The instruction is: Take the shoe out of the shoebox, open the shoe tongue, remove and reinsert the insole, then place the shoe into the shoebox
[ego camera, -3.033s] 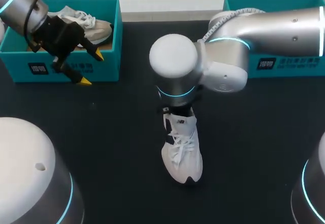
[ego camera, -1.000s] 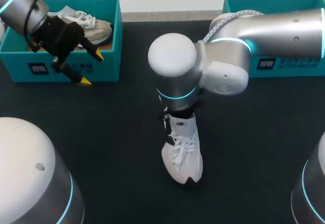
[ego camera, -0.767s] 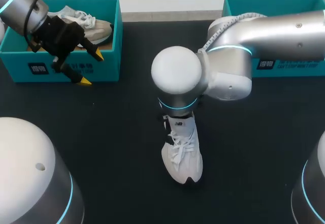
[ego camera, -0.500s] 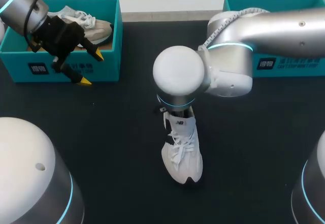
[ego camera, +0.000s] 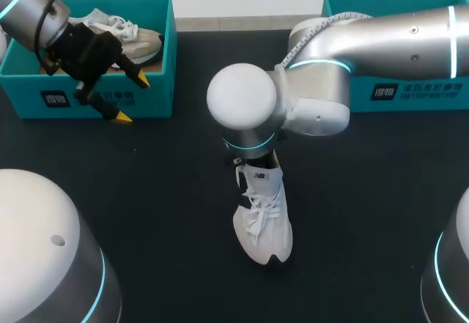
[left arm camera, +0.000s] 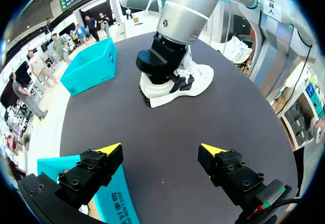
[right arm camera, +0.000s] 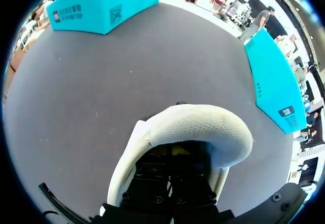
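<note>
The right gripper sits in the heel opening of the white lace-up sneaker at mid-table; its jaws are shut. Nothing pins the shoe, so a pull on the insole could lift it whole. The left gripper, jaws apart, hangs by the teal cardboard shoebox at the table's far left corner.

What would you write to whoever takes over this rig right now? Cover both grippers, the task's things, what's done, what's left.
Left gripper: open, empty, in front of the left shoebox, which holds a second shoe.
Right gripper: down in the heel opening of the white shoe, which stands on the table.
Done: shoe out of box.
To do: insole out and back in, not visibly done; then shoe into the shoebox.
</note>
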Robot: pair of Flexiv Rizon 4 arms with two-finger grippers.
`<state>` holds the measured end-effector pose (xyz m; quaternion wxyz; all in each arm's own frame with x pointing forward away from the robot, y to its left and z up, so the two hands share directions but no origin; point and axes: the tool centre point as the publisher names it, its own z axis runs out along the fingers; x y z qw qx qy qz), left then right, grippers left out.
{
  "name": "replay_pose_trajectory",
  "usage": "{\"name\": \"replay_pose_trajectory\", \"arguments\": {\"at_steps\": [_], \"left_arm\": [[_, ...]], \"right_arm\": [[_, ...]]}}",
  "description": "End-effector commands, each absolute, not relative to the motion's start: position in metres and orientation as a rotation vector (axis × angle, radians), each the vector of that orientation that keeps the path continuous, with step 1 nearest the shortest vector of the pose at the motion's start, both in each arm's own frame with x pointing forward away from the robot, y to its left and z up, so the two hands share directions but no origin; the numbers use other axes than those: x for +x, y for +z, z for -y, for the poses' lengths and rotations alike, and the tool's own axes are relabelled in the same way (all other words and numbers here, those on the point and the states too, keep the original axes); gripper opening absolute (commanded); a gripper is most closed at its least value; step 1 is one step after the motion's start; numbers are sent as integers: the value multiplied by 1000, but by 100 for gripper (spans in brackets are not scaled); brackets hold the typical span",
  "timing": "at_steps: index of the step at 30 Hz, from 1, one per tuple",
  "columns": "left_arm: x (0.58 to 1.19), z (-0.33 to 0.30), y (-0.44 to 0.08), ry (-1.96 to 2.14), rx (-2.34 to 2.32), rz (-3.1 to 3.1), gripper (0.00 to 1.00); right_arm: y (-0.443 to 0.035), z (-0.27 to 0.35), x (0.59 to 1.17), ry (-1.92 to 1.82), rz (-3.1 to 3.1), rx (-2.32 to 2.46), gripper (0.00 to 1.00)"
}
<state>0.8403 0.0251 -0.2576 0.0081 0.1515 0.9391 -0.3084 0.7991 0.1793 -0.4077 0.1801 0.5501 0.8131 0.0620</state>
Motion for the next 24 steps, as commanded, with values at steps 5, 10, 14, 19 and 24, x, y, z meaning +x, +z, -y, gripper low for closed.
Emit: {"name": "replay_pose_trajectory", "arguments": {"at_steps": [5,10,14,19,24], "left_arm": [[839,-25,-257,-959,474,-2936,100],[839,-25,-257,-959,474,-2936,100],[839,-25,-257,-959,474,-2936,100],[839,-25,-257,-959,474,-2936,100],[839,-25,-257,-959,474,-2936,100]], "right_arm": [[-445,-186,770,143,-2425,1565,0],[-451,-178,754,103,-2462,1585,0],[-454,-172,745,75,-2475,1599,0],[-444,-172,752,110,-2436,1601,0],[-416,-180,766,162,-2405,1560,0]]}}
